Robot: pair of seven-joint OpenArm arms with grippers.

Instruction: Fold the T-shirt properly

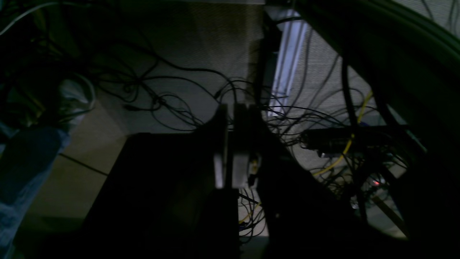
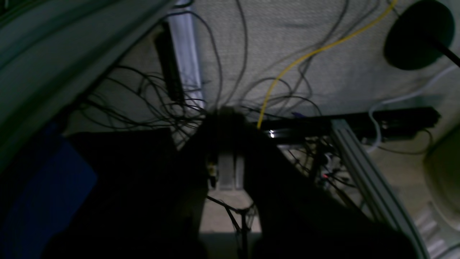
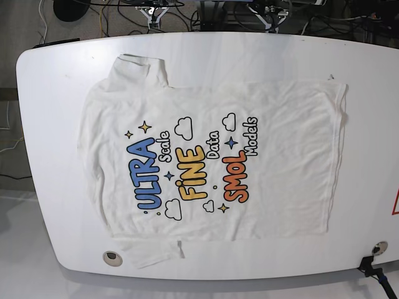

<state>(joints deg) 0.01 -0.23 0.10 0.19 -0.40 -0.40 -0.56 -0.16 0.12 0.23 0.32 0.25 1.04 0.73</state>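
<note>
The T-shirt (image 3: 212, 162) lies flat and print-up on the white table (image 3: 50, 75) in the base view, hem toward the right, sleeves at the far left (image 3: 137, 71) and near left (image 3: 153, 252). Both grippers show at the top of the base view. The left gripper (image 1: 231, 111) shows also in the left wrist view, its jaws together and empty, hanging over a floor with cables. The right gripper (image 2: 228, 118) shows also in the right wrist view, jaws together and empty, also over the floor. The shirt is in neither wrist view.
A round grommet (image 3: 112, 256) sits near the table's front edge. A black clamp (image 3: 374, 265) is at the front right corner. Tangled cables (image 3: 156, 9) and frame rails lie beyond the far edge. A yellow cable (image 2: 305, 54) crosses the floor.
</note>
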